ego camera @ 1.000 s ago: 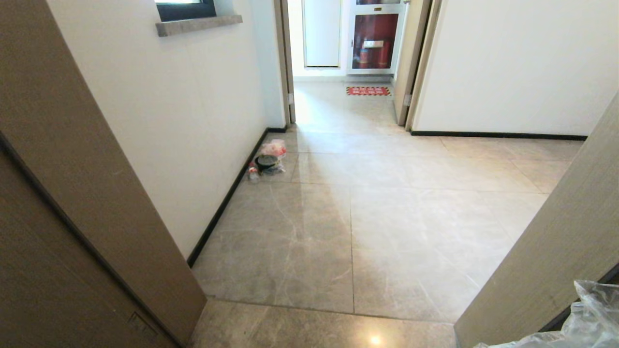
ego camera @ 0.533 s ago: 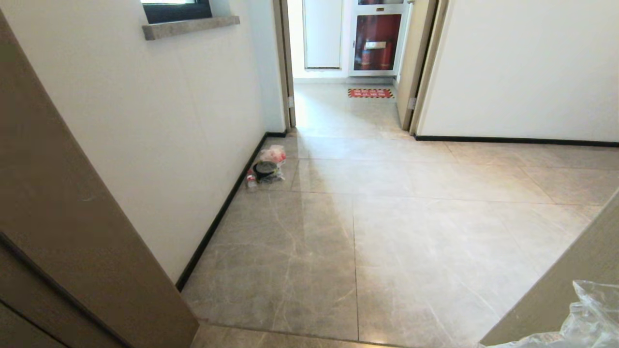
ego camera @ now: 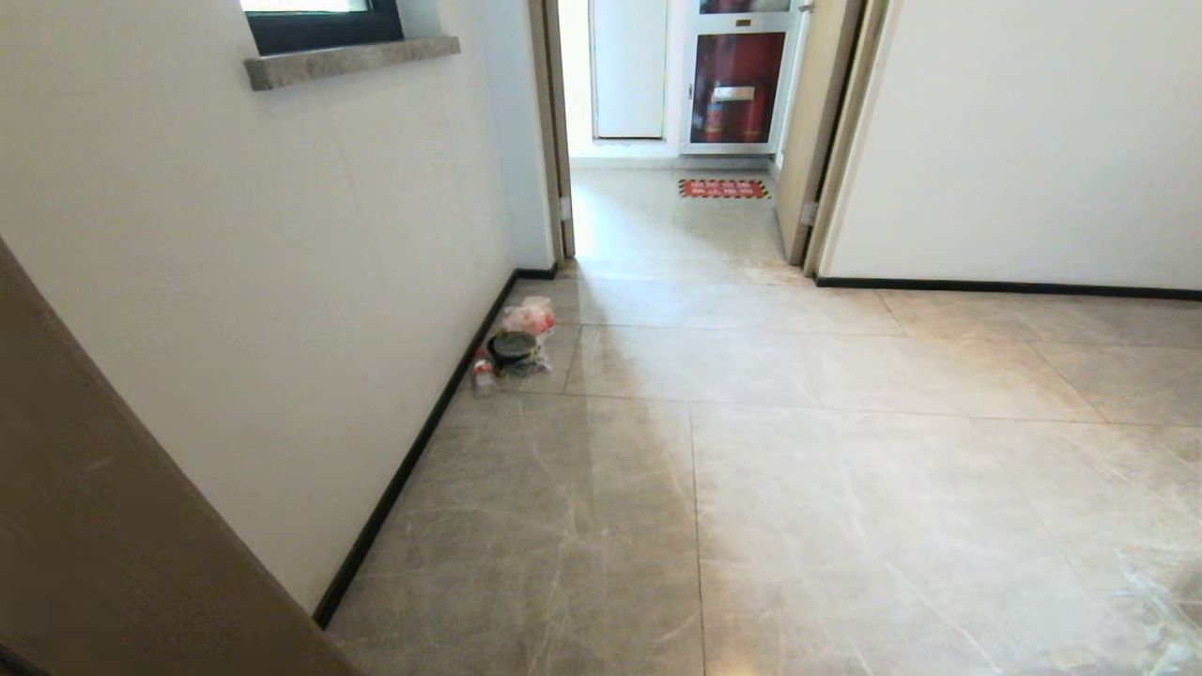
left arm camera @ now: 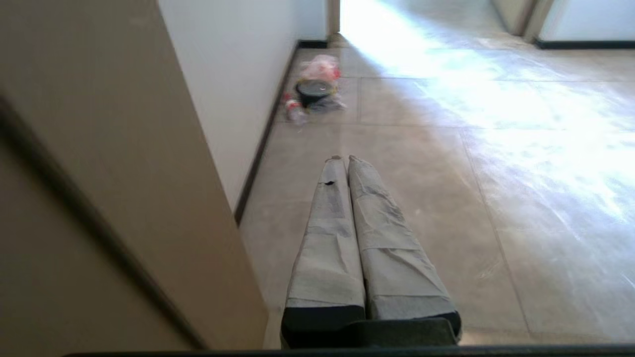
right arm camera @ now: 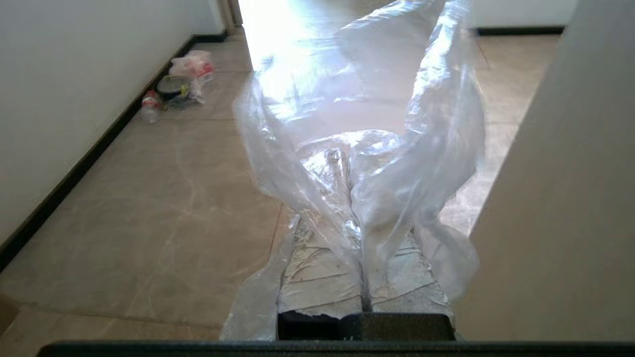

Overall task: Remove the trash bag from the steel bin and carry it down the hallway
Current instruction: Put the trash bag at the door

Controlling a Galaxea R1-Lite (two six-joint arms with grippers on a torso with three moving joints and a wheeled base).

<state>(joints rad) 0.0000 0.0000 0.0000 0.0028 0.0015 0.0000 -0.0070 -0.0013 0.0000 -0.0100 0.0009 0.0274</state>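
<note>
Head view: door frame (ego camera: 84, 526) at 8 o'clock, small trash pile (ego camera: 515, 345) by the baseboard around 10, red mat (ego camera: 723, 189) at 12. Left gripper (left arm camera: 344, 159) pinched together, empty. Right gripper (right arm camera: 347, 163) clamps the trash bag (right arm camera: 367, 134).

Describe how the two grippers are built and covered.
The left gripper has two long tapering fingers wrapped in wrinkled pale grey tape, with a small tear near one tip, on a black base. The right gripper looks the same: taped grey fingers and black base. No cables or markings show.
</note>
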